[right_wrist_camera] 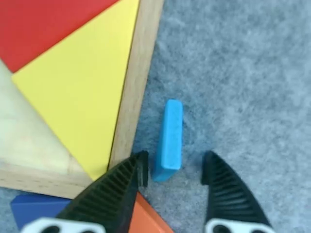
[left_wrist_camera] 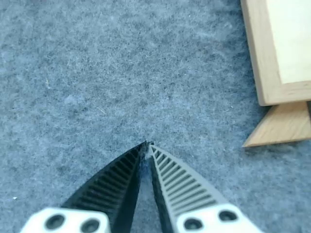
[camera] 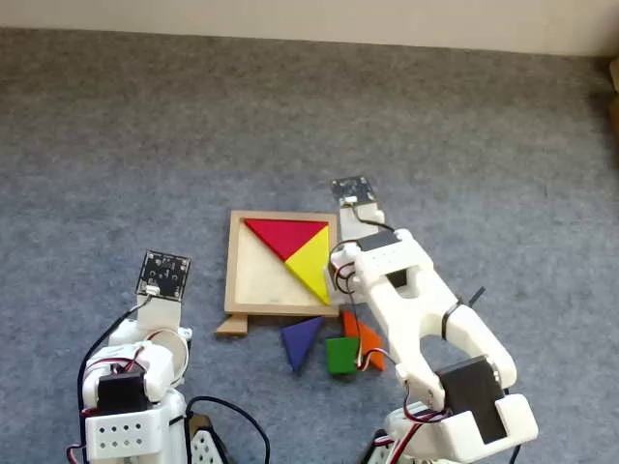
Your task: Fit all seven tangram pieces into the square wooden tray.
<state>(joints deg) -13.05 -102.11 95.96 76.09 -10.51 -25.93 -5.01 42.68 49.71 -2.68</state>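
Light-blue piece [right_wrist_camera: 170, 138]: slim slab, apparently standing on its thin edge on the grey felt [camera: 145, 126]. Plain flat colour, squared-off ends. Its long axis runs alongside the outer rim of the square wooden tray [camera: 233, 266], nearly parallel to it, with a narrow strip of felt between the two. Its nearer end points in between the fingers of the right gripper [right_wrist_camera: 176, 165]; its far end points away from that arm along the rim.

Right gripper: claw apart, one finger to each side of that nearer end. The finger [right_wrist_camera: 126, 179] on the tray's side is just beside the piece, the other stands clear of it. Whether anything touches cannot be told.

Tray: pale wood, raised rim, lying flat. It holds two pieces: red triangle [camera: 283, 235] against the far rim, and yellow triangle [camera: 311, 261] against the rim on the right arm's side. The two meet along one edge. The rest of the floor is bare wood.

Loose pieces on the felt by the tray's near rim:
- dark-blue triangle [camera: 301, 338]
- green square [camera: 341, 355], just beside it
- orange piece [camera: 368, 338], partly under the right arm
- natural-wood piece [left_wrist_camera: 282, 126], at the tray's near corner on the left arm's side

Left gripper [left_wrist_camera: 147, 144]: claw together, tips meeting, low over bare felt. It is near that corner and apart from the natural-wood piece.
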